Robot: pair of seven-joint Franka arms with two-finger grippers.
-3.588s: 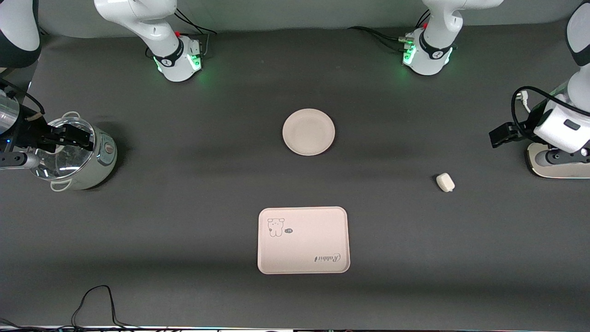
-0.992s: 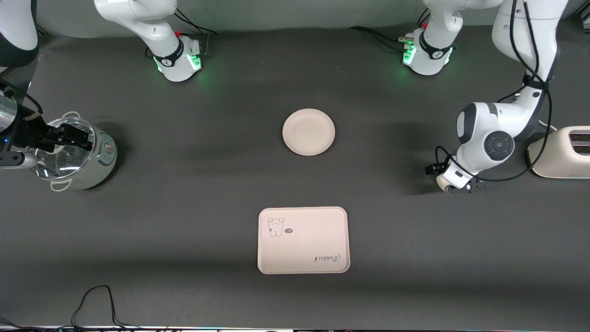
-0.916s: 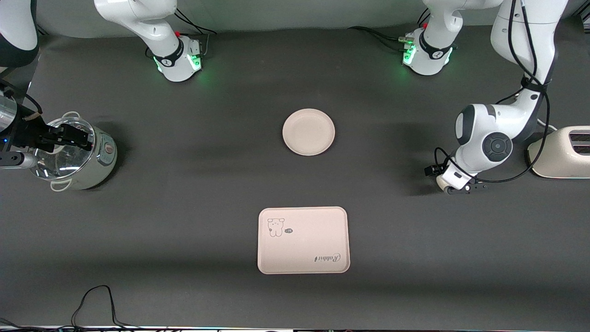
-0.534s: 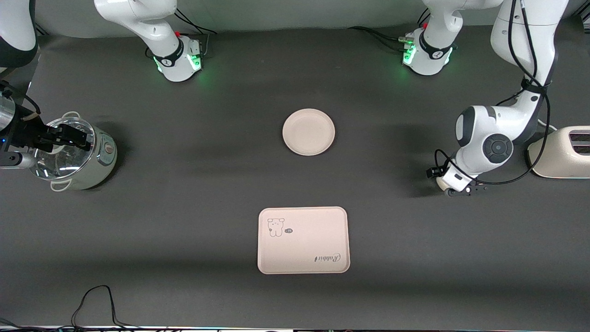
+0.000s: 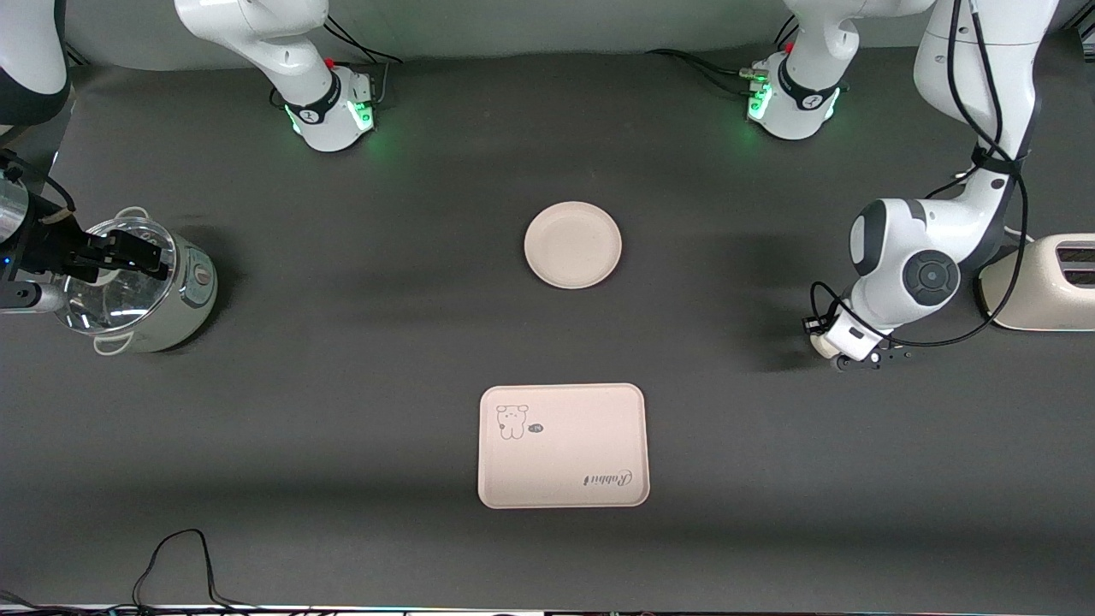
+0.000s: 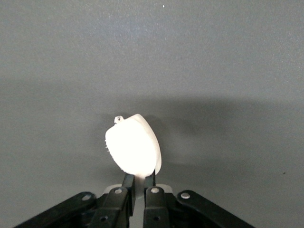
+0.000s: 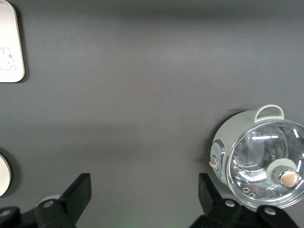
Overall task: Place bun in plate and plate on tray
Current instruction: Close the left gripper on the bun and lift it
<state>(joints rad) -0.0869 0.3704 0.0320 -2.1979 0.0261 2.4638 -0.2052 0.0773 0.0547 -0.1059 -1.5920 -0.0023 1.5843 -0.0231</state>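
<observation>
My left arm, parked over the toaster point(image 5: 1048, 287) at the start, now reaches down to the bun point(image 5: 819, 345), which lies on the table beside the toaster, toward the tray point(image 5: 562, 445). The toaster shows uncovered now. My left gripper point(image 6: 137, 183), wide open a second ago, is now pinched tight on the bun's edge, its fingers point(image 6: 127, 181) nearly meeting, and it has shifted slightly toward the toaster.

A small green pot point(image 5: 145, 291) with a clear glass lid point(image 7: 264, 164) sits at the right arm's end of the table point(image 5: 385, 342). A cream toaster point(image 5: 1048, 287) sits at the left arm's end. A black cable point(image 5: 180, 560) lies at the table's near edge.
</observation>
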